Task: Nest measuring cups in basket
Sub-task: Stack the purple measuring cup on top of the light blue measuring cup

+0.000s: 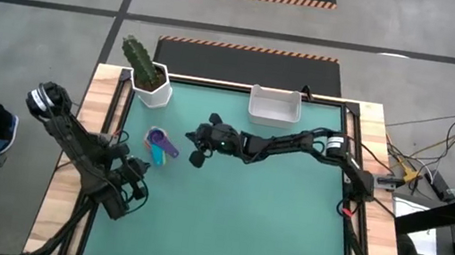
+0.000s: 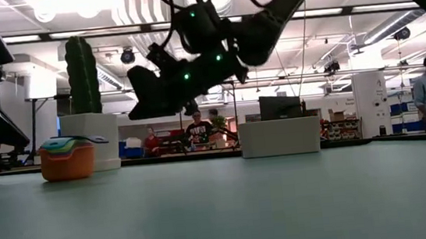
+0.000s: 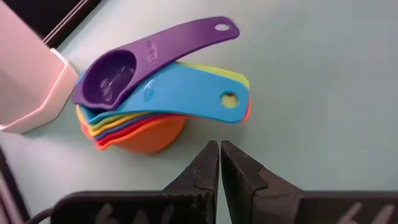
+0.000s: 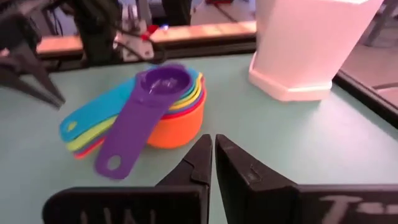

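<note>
Lying bare over most of its green surface, the worktop (image 1: 284, 235) carries the white basket (image 1: 274, 105) at its far edge, and nothing is seen inside it from above. The cactus pot (image 1: 152, 85) stands at the far left corner, just beside the stack of measuring cups (image 1: 161, 146), which is already nested but sits on the worktop well apart from the basket. The right hand (image 1: 200, 142) hangs above the surface near the stack, fingers pressed together and holding nothing. The left hand (image 3: 219, 163) is likewise closed and empty, pointed at the stack from the near left. Trouble is judged likely if the stack is approached with closed fingers: the loosely fanned handles could be knocked, the purple cup (image 3: 124, 65) on top tipped off, or the pot bumped.
</note>
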